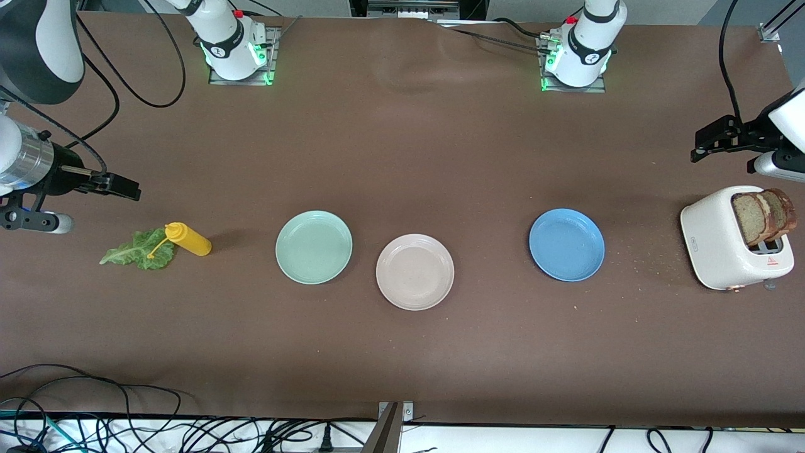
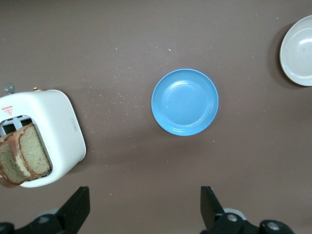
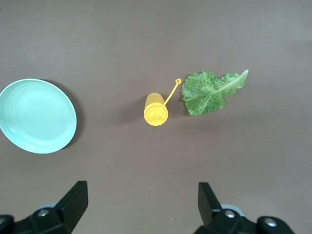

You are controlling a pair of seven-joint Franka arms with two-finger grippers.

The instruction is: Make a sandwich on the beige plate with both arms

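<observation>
Both tools hang spread and empty. The left tool (image 2: pixel 144 207) is high above the toaster (image 1: pixel 732 242) holding bread slices (image 1: pixel 762 215); the right tool (image 3: pixel 141 204) is above the lettuce (image 1: pixel 139 250). The beige plate (image 1: pixel 415 272) waits bare between them, ready for assembly.

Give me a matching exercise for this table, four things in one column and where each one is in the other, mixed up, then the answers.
Things:
1. bread slices
2. lettuce leaf
3. beige plate
4. left gripper

Places or states:
A. between the mint green plate and the blue plate, nearer the front camera than both
B. standing in the white toaster
C. open, holding nothing
D. flat on the table beside the yellow squeeze bottle

Pairs: 1-B, 2-D, 3-A, 4-C
</observation>
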